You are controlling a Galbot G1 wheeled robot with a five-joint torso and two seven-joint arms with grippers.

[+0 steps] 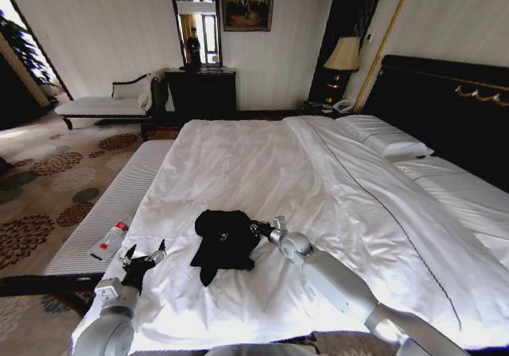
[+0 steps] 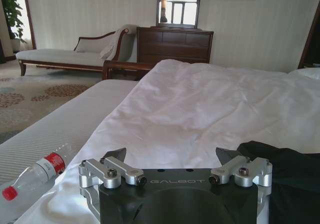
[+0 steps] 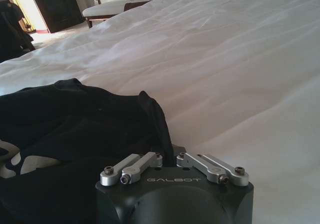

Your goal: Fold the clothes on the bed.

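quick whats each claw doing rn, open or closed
Left claw: open, empty, raised over the duvet beside the T-shirt.
Right claw: shut on the T-shirt's edge.

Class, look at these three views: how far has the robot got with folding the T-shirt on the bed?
Done: nothing neat yet. The black T-shirt lies bunched in a heap on the white duvet, not flat or squared. In hand: the right gripper is shut on the shirt's edge, cloth rising between its closed fingers in the right wrist view. The left gripper is open beside the shirt, holding nothing. Left: spreading the shirt and all the folds.
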